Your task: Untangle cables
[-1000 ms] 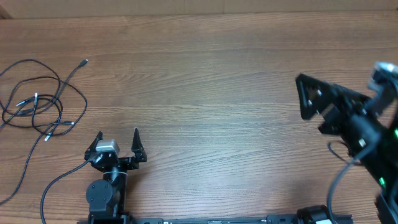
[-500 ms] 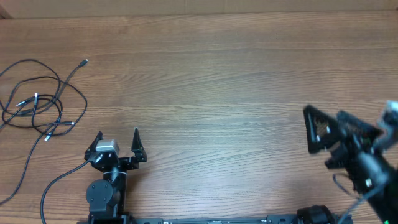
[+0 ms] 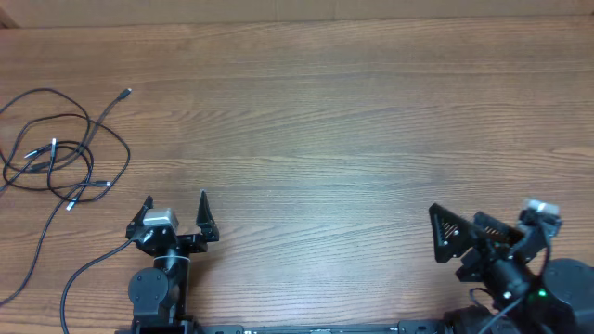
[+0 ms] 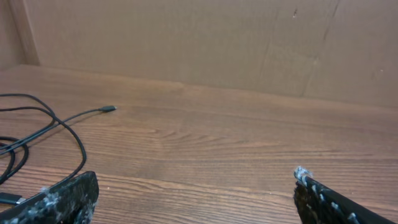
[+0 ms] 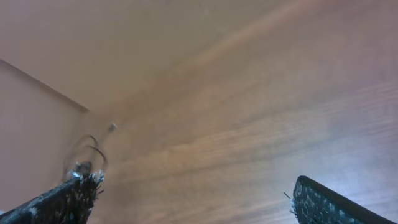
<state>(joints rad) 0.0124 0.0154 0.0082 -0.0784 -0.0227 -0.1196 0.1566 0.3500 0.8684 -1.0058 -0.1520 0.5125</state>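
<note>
On overhead, cables [image 3: 60,153] tangled up-left of left pincer [image 3: 176,202], well apart; it and right pincer [image 3: 452,243] both spread, empty, tucked by their bases, left still, right moving down and back. Left wrist: cables ahead-left on tabletop [image 4: 236,137]. Right wrist: blurred, cables far ahead-left.

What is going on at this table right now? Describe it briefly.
Two robot arms face a cable-untangling job not yet begun. The tangle of thin black cables lies untouched at the far left of the wooden table. The left arm sits nearest it, the right arm far off. Both sets of jaws are open and empty.
</note>
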